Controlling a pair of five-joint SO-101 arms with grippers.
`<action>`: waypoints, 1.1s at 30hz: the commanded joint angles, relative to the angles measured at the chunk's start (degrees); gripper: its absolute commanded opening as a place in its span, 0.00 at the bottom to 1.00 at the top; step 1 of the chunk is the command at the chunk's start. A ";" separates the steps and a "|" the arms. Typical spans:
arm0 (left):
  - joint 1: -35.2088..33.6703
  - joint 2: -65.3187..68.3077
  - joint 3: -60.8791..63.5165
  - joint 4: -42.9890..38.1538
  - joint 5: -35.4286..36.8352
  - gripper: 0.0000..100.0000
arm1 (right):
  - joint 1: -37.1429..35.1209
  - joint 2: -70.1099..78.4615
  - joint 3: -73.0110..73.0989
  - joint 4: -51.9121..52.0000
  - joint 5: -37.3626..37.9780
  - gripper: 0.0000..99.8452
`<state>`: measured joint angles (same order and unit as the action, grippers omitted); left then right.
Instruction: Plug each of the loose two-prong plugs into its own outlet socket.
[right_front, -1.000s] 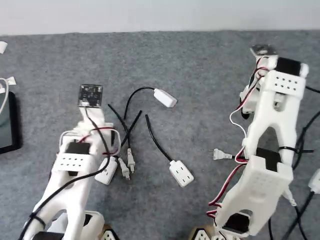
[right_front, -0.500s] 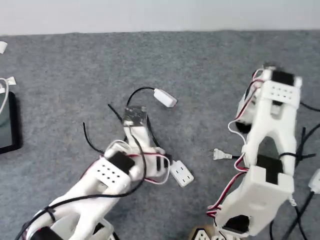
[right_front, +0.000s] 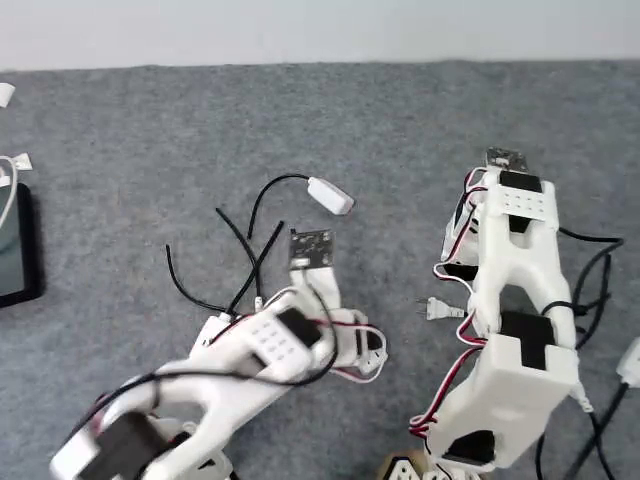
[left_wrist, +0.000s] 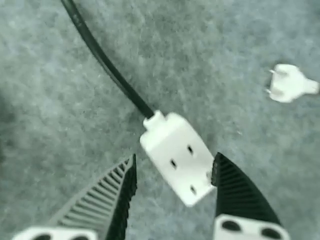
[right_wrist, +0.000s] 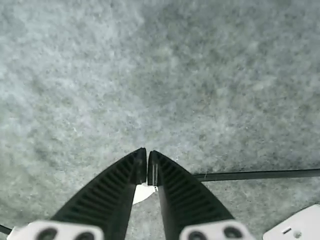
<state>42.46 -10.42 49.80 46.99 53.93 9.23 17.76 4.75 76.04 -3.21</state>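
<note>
table (right_front: 120, 130): grey felt is carrying everything.
right arm (right_front: 515, 300): is standing folded, well apart from the socket, beyond the plug.
left arm (right_front: 230, 370): is stretching across the felt, its wrist hanging over the socket.
cords (right_front: 250, 255): black ones are crossing on the side of the socket away from the right arm; one is running into the socket's end.
left gripper (left_wrist: 175, 159): is hanging partly open around the socket and gripping nothing; one jaw is just beside the socket's edge, the other is standing apart from it.
right gripper (right_wrist: 147, 152): its jaws are meeting but for a thin slit, a black cord and a white scrap at their tips.
far socket (right_front: 330, 195): is lying beyond the socket, toward the table's back edge, on its own cord.
socket (left_wrist: 175, 150): white, slots facing up, is lying flat and slantwise between the left jaws.
plug (right_front: 440, 310): white, is lying loose between the socket and the right arm, touching neither.
risk: with the socket sitting slantwise, closing may be twisting or skidding it rather than clamping it; its stiff cord may be dragging it off line.
hidden: a white scrap (right_wrist: 141, 194) is peeking out at the right jaw tips, held or merely lying beneath, I cannot tell; a white corner (right_wrist: 295, 227) is being cut off at the frame edge; the left arm is covering the felt under it.
</note>
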 joint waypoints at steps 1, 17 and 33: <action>0.26 10.64 -9.45 1.76 0.79 0.23 | -0.48 -3.56 -0.44 -0.13 0.62 0.01; 4.48 18.11 -16.92 5.27 -12.92 0.00 | -0.40 -3.38 -0.35 -0.13 0.70 0.01; -13.89 18.64 -22.20 5.80 -18.81 0.01 | -0.22 -4.44 -0.35 1.63 -2.02 0.01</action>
<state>31.56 8.57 30.64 54.64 35.56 9.23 17.76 4.75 76.57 -3.74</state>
